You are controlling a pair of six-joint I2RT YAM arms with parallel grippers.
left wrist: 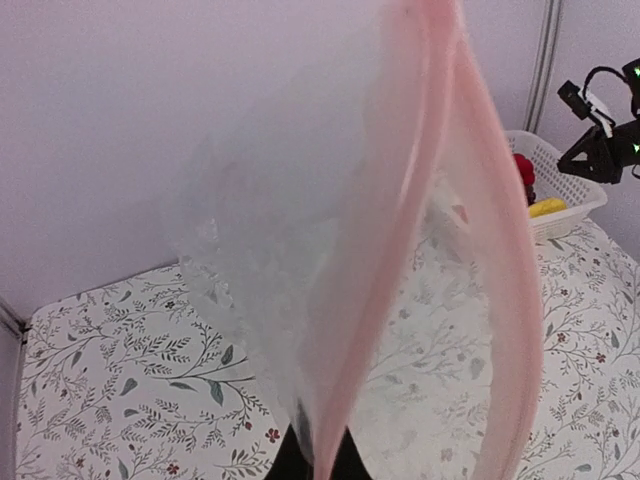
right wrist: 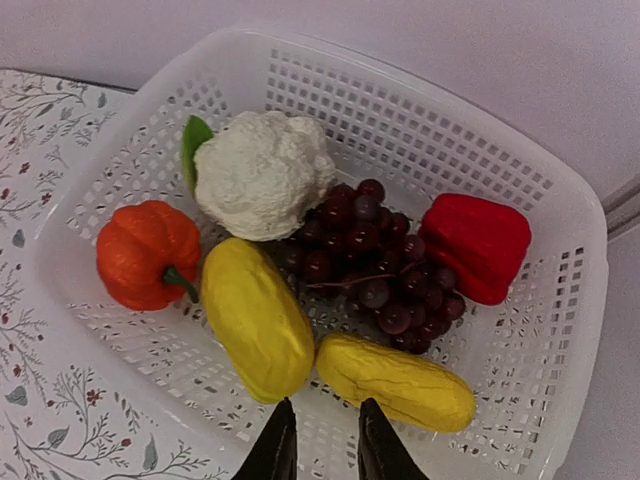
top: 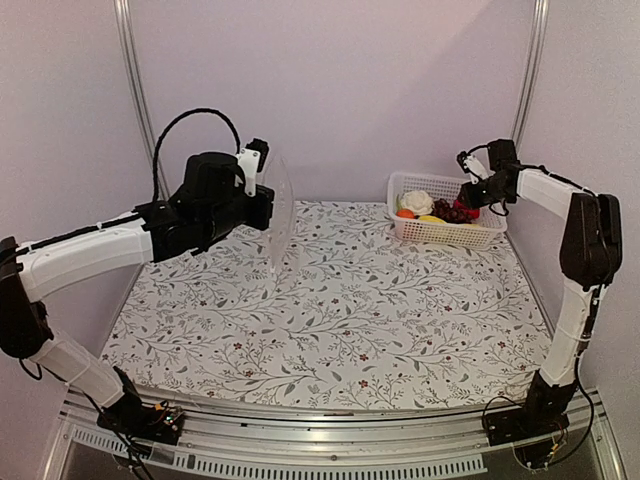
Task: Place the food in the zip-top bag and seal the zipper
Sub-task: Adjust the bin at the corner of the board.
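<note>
The left claw [top: 264,192] is clenched on the zip-top bag [top: 280,210], holding it upright in the air above the table [top: 340,310] at 11 o'clock, with its pink zipper [left wrist: 397,250] hanging slack. The right claw [right wrist: 320,445] hovers, narrowly parted and empty, over the white basket [right wrist: 420,110] at 1 o'clock. All the food lies in the basket: cauliflower [right wrist: 262,172] at 11, orange piece [right wrist: 145,250] at 9, grapes [right wrist: 370,255] in the middle, red piece [right wrist: 478,243] at 3, and two yellow pieces [right wrist: 255,320] [right wrist: 395,380] at 6.

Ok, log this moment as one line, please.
left gripper: shut on zip-top bag | zipper: unsealed | right gripper: open over basket, holding nothing | food: all in basket
</note>
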